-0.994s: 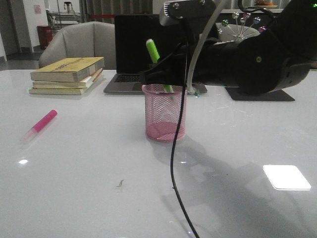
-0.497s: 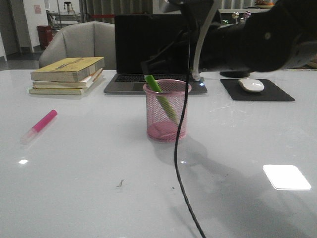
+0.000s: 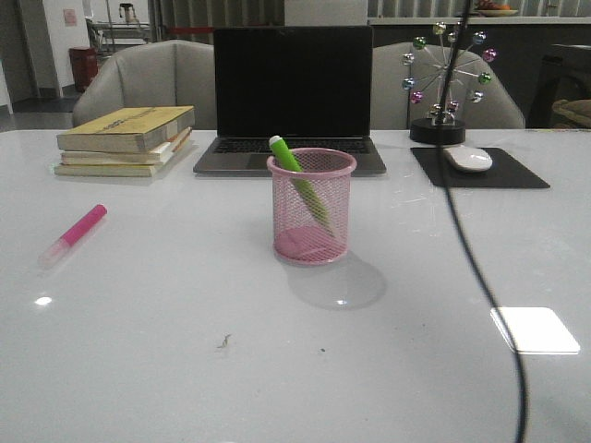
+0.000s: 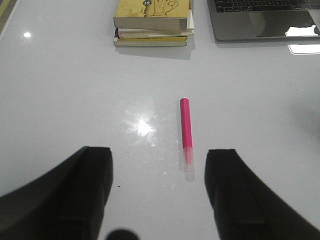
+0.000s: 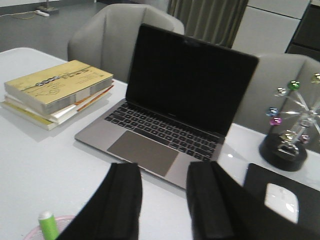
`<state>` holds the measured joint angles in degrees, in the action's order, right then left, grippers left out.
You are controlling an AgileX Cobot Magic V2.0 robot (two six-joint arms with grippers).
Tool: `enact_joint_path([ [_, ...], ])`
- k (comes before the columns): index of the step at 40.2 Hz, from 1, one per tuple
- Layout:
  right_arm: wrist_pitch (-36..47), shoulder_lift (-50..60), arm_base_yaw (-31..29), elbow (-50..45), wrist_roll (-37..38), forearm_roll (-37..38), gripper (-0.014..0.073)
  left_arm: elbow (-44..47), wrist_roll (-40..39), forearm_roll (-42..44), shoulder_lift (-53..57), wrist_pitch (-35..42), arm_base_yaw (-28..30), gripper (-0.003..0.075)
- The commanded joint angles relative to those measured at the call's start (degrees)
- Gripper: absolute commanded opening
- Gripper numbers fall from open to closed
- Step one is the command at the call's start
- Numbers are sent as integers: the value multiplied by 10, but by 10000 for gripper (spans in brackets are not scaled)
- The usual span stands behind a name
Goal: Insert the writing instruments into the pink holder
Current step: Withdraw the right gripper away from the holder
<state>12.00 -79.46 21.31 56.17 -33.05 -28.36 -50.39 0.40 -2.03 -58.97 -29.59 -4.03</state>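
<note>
A bright green marker (image 3: 297, 181) stands in the pink mesh cup (image 3: 311, 207); left of the cup lies a magenta marker (image 3: 74, 233).

The cup (image 3: 311, 206) stands near the middle of the desk (image 3: 185, 351), with one marker (image 3: 299, 182) leaning inside it. The other marker (image 3: 72, 234) lies flat toward the left edge, well apart from the cup. Behind the cup, at the far edge, sits a laptop (image 3: 292, 97); a stack of books (image 3: 126, 139) lies left of it, a mouse (image 3: 469, 158) on its pad (image 3: 480, 171) to the right.
</note>
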Motion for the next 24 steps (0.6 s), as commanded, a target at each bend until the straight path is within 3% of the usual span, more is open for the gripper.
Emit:
enact_joint_path([
  [1, -41, 66, -42, 15, -45, -35, 358, -21, 0, -4, 7, 37, -4, 468],
  [6, -156, 117, -109, 15, -46, -35, 358, -21, 0, -4, 7, 37, -4, 468],
  [11, -220, 164, -170, 15, -46, -35, 358, -21, 0, -4, 7, 37, -4, 468],
  [19, -293, 235, -239, 0, -44, -35, 356, -21, 0, -4, 7, 37, -4, 468],
  [24, -294, 284, -265, -48, -37, -35, 339, -21, 0, -4, 7, 37, -4, 468],
])
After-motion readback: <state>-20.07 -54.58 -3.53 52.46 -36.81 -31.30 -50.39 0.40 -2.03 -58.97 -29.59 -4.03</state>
